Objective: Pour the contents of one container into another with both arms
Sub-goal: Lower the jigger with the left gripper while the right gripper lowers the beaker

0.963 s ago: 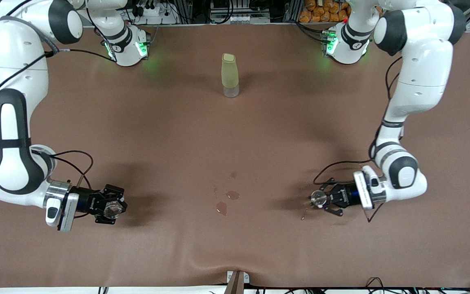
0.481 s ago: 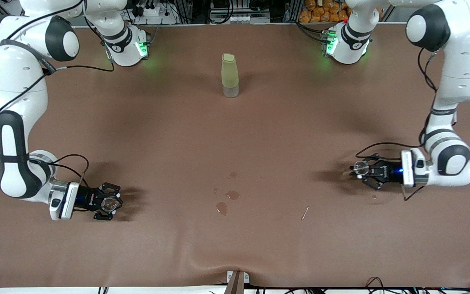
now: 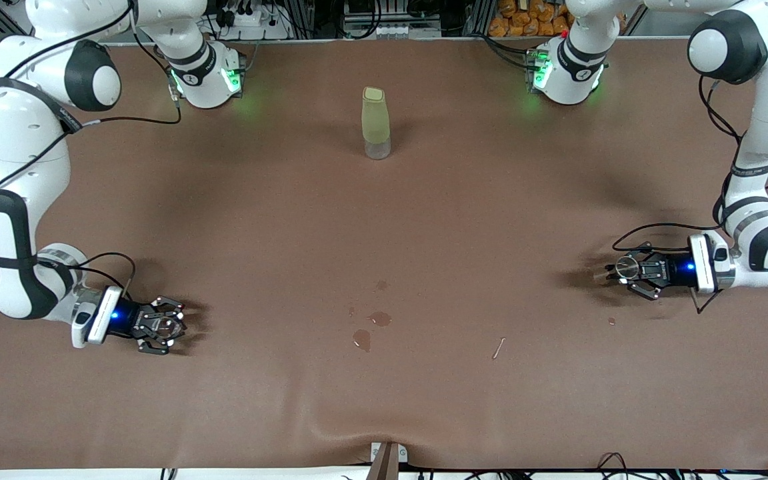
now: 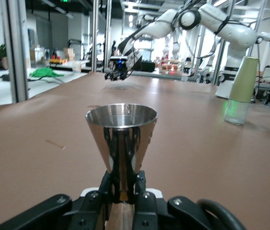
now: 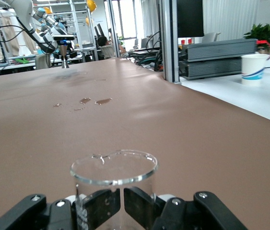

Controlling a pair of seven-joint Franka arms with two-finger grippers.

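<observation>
Right now each gripper holds its own cup, and the two cups are well apart. The right gripper [image 3: 169,327] is over the part of the table [image 3: 384,220] toward the right arm's end, low down, and its fingers are closed around a clear glass cup [image 5: 114,179] that stands upright. The left gripper [image 3: 626,269] is over the part of the table toward the left arm's end, and its fingers are pinched on the thin bottom of a shiny metal cup [image 4: 121,139], also upright with its wide mouth up.

So the thing that matters most is the gap: each cup lies straight across the table from the other, with bare cloth between them. I think both arms are moving apart to set the cups down and let go.

Between them, on the cloth, are a few wet spots [image 3: 372,327] and a thin wet streak. Farther from the front camera, a green bottle [image 3: 375,123] stands in the middle of the table, and no gripper touches it.
</observation>
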